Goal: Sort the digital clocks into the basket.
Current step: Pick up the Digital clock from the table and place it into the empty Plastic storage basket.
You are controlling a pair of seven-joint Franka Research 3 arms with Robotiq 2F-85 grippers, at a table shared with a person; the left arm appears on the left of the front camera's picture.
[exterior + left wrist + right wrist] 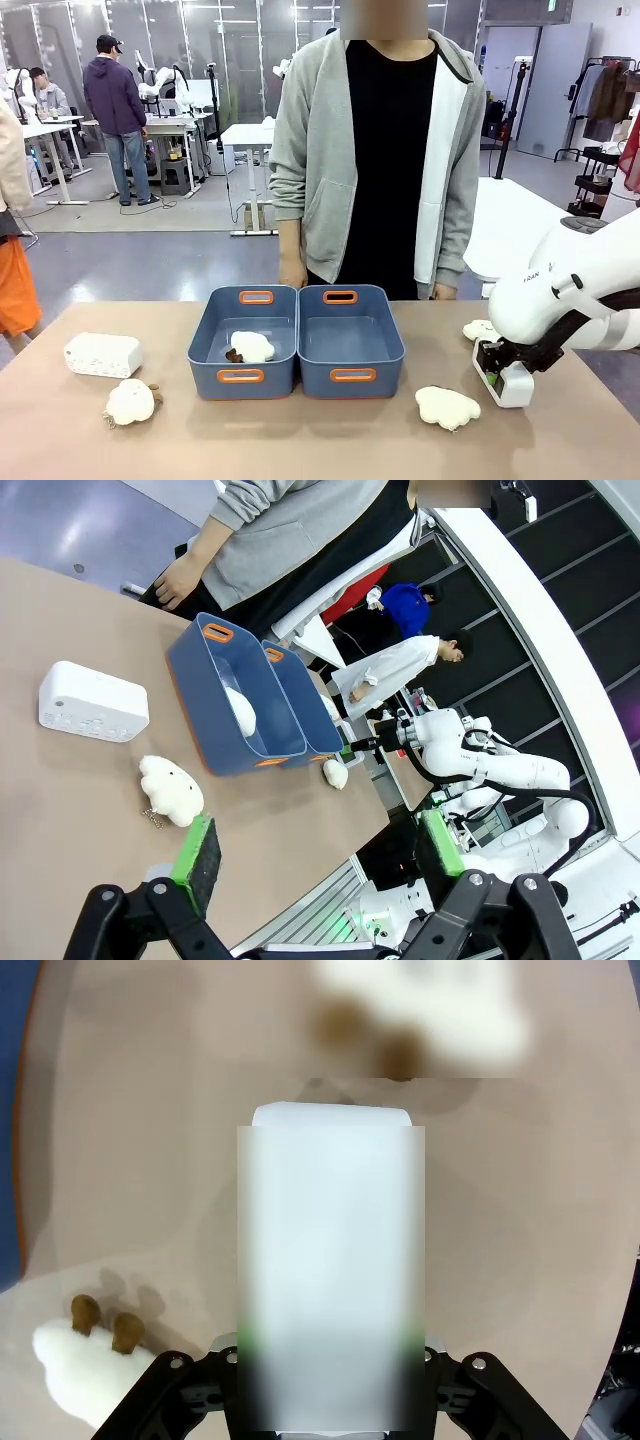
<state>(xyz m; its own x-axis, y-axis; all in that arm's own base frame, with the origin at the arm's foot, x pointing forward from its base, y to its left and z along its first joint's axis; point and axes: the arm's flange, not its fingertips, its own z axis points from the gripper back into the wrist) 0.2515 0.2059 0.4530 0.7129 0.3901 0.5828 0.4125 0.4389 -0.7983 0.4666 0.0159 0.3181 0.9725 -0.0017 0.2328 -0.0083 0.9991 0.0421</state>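
Note:
One white digital clock (102, 354) lies at the table's far left, also seen as the digital clock (92, 702) in the left wrist view. My right gripper (498, 377) is shut on a second white clock (514, 386) at table level on the right. In the right wrist view this clock (330, 1250) stands blurred between my right gripper's (330, 1355) fingers. Two blue baskets sit side by side mid-table: the left basket (205, 345) holds a plush toy (251, 346), the right basket (392, 340) holds nothing. My left gripper (320, 845) hangs open above the table's near left.
Cream plush toys (480, 329) lie near the front left (131, 401), front right (447, 406) and beside my right arm. A person in a grey jacket (310, 150) stands at the far edge behind the baskets, hands down.

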